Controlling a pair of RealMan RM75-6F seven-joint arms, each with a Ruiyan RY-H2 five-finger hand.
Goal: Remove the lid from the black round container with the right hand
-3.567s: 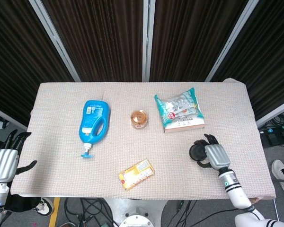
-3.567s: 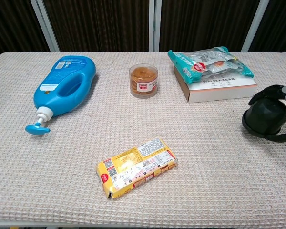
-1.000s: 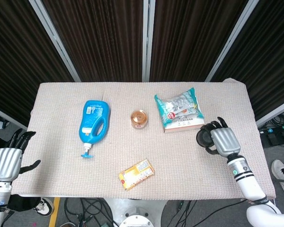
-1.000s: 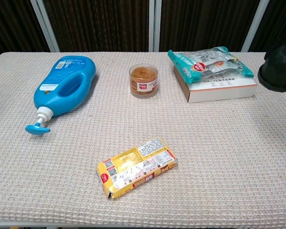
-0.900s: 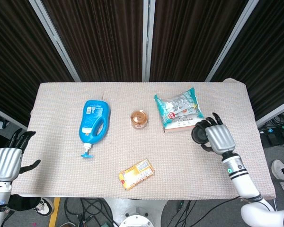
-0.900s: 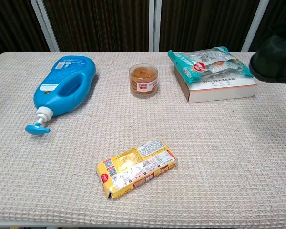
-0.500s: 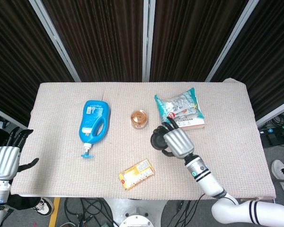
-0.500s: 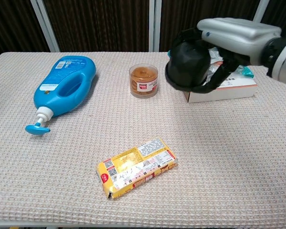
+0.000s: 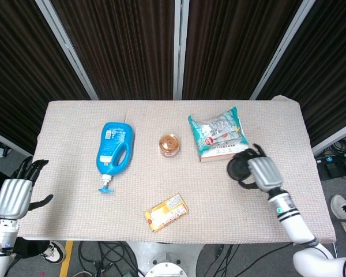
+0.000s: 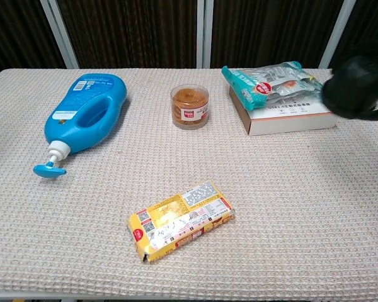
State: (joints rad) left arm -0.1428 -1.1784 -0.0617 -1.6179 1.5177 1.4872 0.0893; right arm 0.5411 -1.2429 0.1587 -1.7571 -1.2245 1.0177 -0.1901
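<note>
Black container (image 9: 239,167) gripped in right hand (image 9: 262,173), raised near box (image 10: 290,114) at right; left hand (image 9: 14,197) off table's (image 9: 75,225) left edge, fingers spread, empty

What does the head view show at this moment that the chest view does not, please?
Only the head view shows the left hand, open beside the table's left edge, and the right hand's silver back with its forearm.

Only the chest view shows the side of the clear round jar with its red label.

Both show the black round container gripped by the right hand, the blue pump bottle lying flat, the yellow snack packet, the green and silver snack bag and the beige woven table cover.
</note>
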